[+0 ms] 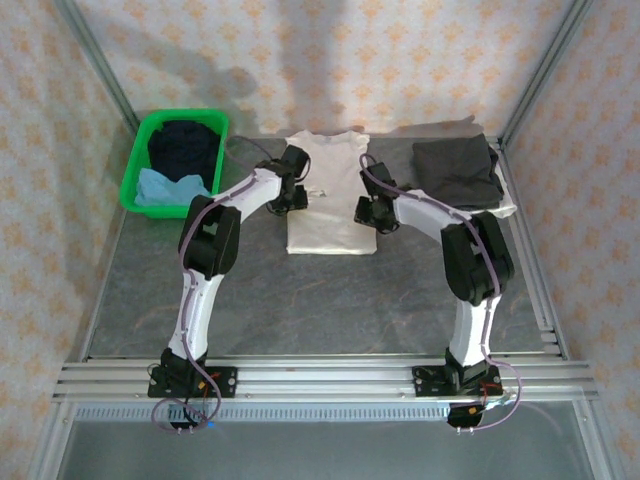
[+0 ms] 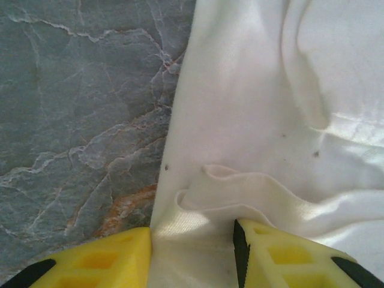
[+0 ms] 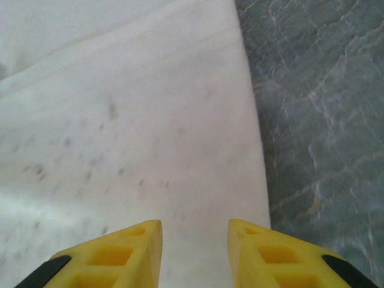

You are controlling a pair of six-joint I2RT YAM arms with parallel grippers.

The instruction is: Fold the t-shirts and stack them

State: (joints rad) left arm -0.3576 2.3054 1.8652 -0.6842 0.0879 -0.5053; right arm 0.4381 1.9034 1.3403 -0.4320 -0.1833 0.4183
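Off-white t-shirt (image 1: pixel 330 230), part-folded, lies flat centre-far on surface (image 1: pixel 300 300); dark grey t-shirt (image 1: pixel 455 170) sits folded far right, navy t-shirt (image 1: pixel 185 145) & lt blue t-shirt (image 1: pixel 165 188) in green basket (image 1: pixel 133 172) far left. Left pincer (image 2: pixel 192 237) straddles a bunched fold at off-white's left edge, jaws apart, can't tell if gripped. Right pincer (image 3: pixel 195 231) released, jaws apart over flat cloth nr right edge.

5 t-shirts: off-white (image 1: pixel 330 215), dark grey (image 1: pixel 455 172), light blue (image 1: pixel 165 188), navy (image 1: pixel 185 147), white; 1 green basket (image 1: pixel 132 180)
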